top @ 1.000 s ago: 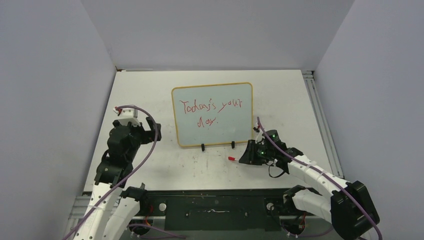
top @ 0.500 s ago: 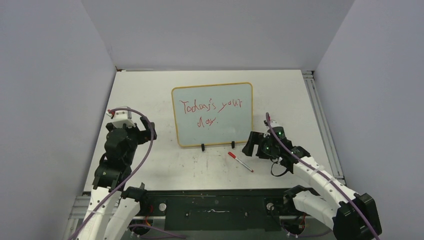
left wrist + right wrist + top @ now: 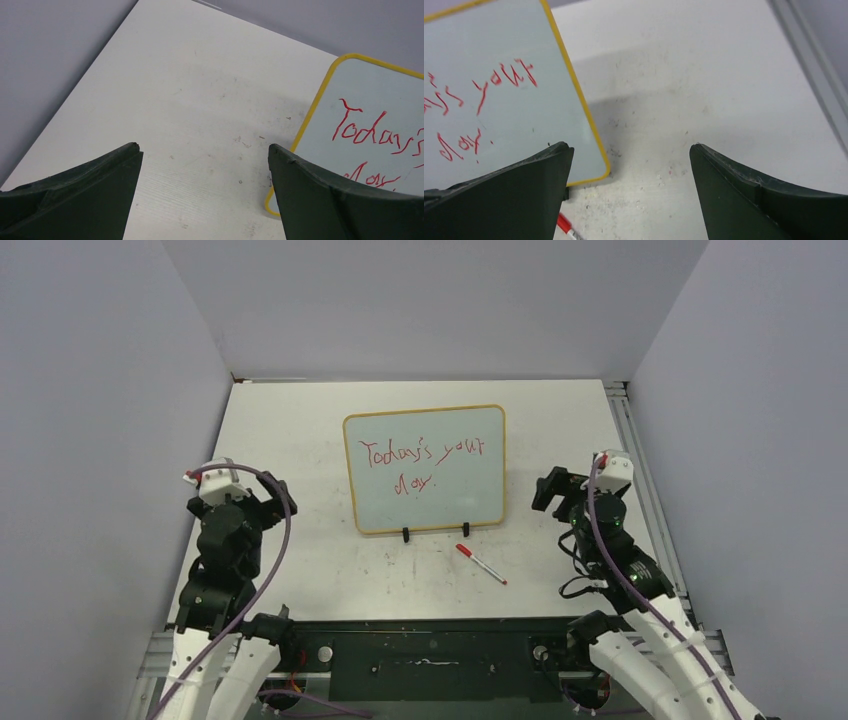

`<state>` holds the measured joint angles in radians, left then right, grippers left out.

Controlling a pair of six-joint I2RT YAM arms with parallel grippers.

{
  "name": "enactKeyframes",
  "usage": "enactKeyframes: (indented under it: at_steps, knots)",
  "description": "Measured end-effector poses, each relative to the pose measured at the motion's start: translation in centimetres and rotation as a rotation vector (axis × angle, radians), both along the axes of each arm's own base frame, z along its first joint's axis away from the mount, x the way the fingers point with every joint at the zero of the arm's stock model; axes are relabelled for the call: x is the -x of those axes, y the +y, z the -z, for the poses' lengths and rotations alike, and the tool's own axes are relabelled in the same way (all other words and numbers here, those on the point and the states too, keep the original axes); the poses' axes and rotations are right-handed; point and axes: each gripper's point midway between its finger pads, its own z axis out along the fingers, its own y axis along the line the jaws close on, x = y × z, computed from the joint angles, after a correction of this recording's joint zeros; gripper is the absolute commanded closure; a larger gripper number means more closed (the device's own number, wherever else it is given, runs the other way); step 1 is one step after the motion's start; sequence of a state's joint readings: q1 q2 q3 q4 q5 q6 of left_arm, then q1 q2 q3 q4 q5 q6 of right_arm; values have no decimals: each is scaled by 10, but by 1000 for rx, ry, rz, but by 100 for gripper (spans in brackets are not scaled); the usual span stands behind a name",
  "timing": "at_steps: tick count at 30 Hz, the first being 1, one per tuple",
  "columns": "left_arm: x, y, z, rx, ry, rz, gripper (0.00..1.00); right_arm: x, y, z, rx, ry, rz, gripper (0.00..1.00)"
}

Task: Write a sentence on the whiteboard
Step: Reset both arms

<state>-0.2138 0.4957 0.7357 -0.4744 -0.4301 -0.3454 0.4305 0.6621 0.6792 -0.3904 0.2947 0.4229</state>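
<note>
Whiteboard (image 3: 450,502) sits mid-table (image 3: 300,430) with the red sentence (image 3: 420,452) "Today's your day" across two lines, left gripper (image 3: 204,147) and right gripper (image 3: 631,146) flank it, fingers spread wide, holding nothing, marker (image 3: 481,564) lying loose just in front of the board.

1. whiteboard (image 3: 440,502): smooth glossy pale face with soft sheen; thin yellow frame (image 3: 424,409), plastic or painted wood, cannot tell which.
2. sentence (image 3: 422,453): thin red marker ink, flat, strokes slightly patchy.
3. table (image 3: 300,430): white, matt, laminate look; fine scuffs, dark specks, faint red smudges.
4. left gripper (image 3: 204,148), right gripper (image 3: 631,146): dark matt plastic fingers, faintly grainy, edges lightly worn.
5. marker (image 3: 481,565): smooth plastic, red cap, white barrel.
6. left arm (image 3: 222,540), right arm (image 3: 625,565): hard plastic shells, black and white, low sheen.
7. walls (image 3: 430,310): plain matt grey.
8. rail (image 3: 640,470) at table edge: bare metal look.
</note>
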Motion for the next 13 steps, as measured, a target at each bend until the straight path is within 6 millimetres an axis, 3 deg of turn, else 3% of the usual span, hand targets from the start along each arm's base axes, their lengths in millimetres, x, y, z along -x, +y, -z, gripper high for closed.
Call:
enactKeyframes:
  at_steps: [4,7,13]
  knots:
    - [6,2,-9,1,-41,2,4,5,-18,-44,12,-177,44,10]
    - [10,1,-14,0,-61,13,4,10,-26,-65,12,-261,70,10]
    - [11,-1,-16,-6,-72,33,4,11,-31,-67,35,-269,83,10]
